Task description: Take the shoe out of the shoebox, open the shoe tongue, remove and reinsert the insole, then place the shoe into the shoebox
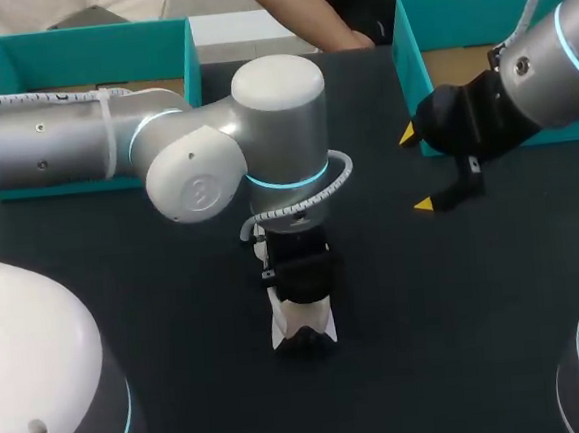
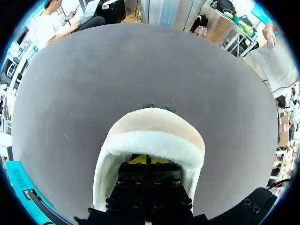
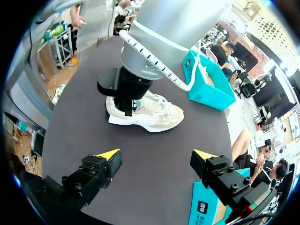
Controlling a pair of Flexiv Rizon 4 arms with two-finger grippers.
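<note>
A beige and white sneaker point(image 1: 301, 331) stands on its sole on the dark table point(image 1: 157, 317), near the middle. My left arm comes down over it from above. Its gripper point(image 2: 149, 160) sits inside the shoe's opening behind the fleecy heel collar point(image 2: 154, 143), yellow tips pressed together; I see nothing between them. In the right wrist view the shoe point(image 3: 157, 115) lies ahead of my right gripper point(image 3: 156, 157), which hangs open and empty above the table. In the head view that right gripper point(image 1: 415, 169) is off to the shoe's right, well apart from it.
A teal shoebox point(image 1: 86, 52) stands at the back left and another point(image 1: 456, 33) at the back right, beside my right arm. A person's forearm point(image 1: 324, 23) reaches to the table's far edge between the boxes.
</note>
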